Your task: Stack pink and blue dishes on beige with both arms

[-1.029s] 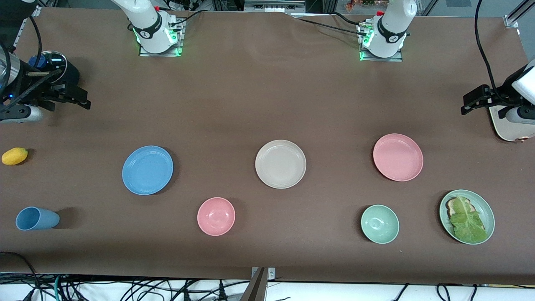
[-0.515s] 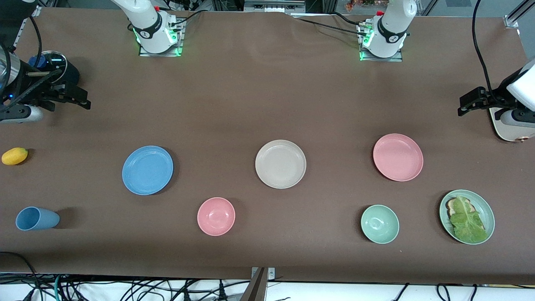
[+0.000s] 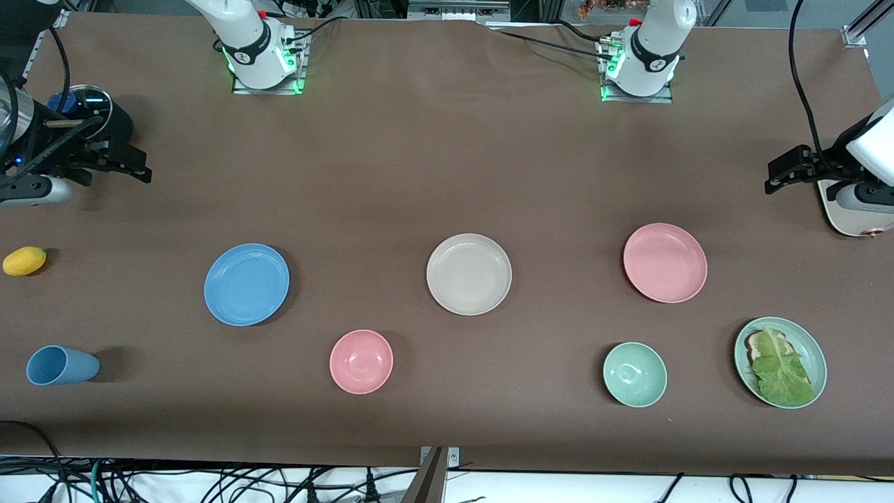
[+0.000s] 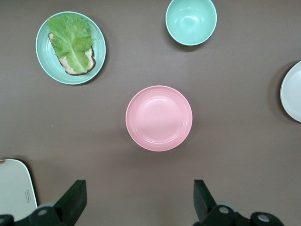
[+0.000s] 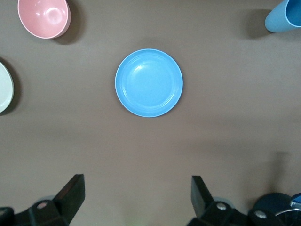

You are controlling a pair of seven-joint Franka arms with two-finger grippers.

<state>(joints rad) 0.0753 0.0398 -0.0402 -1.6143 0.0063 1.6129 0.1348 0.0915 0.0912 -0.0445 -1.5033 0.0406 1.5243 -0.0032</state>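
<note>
The beige plate [image 3: 469, 274] lies at the table's middle. The pink plate [image 3: 665, 263] rests toward the left arm's end and the blue plate [image 3: 246, 284] toward the right arm's end, each apart from the beige one. My left gripper [image 3: 782, 173] hangs open and empty over bare table at its end. In the left wrist view the pink plate [image 4: 159, 118] lies ahead of the left gripper [image 4: 139, 200]. My right gripper [image 3: 133, 166] hovers open and empty at its own end. In the right wrist view the blue plate [image 5: 148, 83] lies ahead of the right gripper [image 5: 138, 195].
Nearer the front camera stand a pink bowl [image 3: 361, 361], a green bowl [image 3: 634, 374] and a green plate [image 3: 817, 349] with toast and lettuce. A blue cup [image 3: 61, 365] lies on its side below a yellow fruit [image 3: 24, 260]. A white board [image 3: 852, 216] sits by the left gripper.
The left gripper has shifted slightly toward the table's middle. The right arm and all dishes have stayed where they were.
</note>
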